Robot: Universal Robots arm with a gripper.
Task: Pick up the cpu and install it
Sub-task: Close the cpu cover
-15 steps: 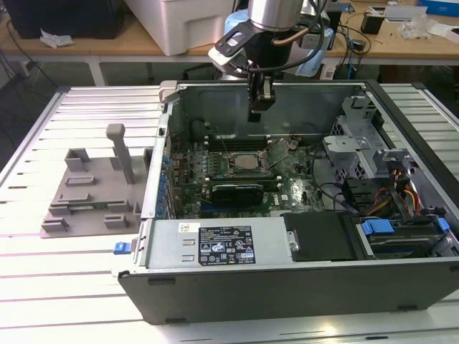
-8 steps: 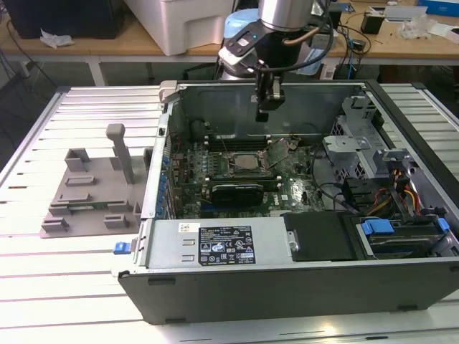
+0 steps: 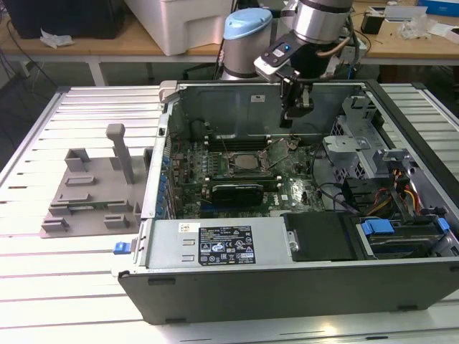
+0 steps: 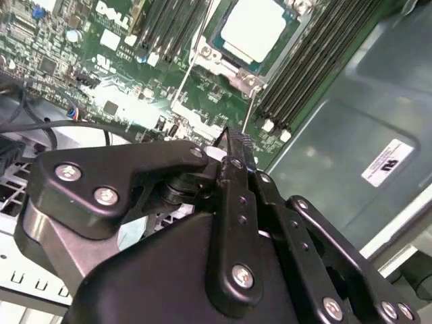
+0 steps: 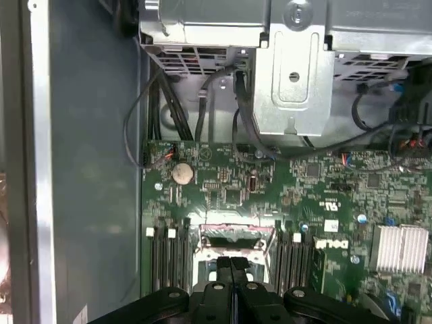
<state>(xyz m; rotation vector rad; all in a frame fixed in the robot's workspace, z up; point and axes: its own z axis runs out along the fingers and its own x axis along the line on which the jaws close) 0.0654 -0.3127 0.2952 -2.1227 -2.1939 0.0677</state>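
The cpu [image 4: 253, 30] is a pale silvery square lying flat inside the socket on the green motherboard [image 4: 101, 74]. In the exterior view the cpu [image 3: 248, 163] sits mid-board inside the open computer case [image 3: 287, 287]. My gripper [image 3: 288, 120] hangs above the board, toward the exterior view's right of the socket and clear of the chip. Its black fingers [image 4: 233, 145] are pressed together, shut, with nothing between them. In the first wrist view the gripper [image 5: 233, 264] is over the socket frame [image 5: 233, 233], whose metal bracket stands open.
Memory slots [image 5: 165, 260] flank the socket. Loose black cables [image 5: 202, 115] and a metal drive cage [image 5: 293, 81] stand beyond the board. The case's rear wall [image 3: 222, 107] is close behind the gripper. A grey fixture plate [image 3: 90, 197] with upright posts lies at the exterior view's left.
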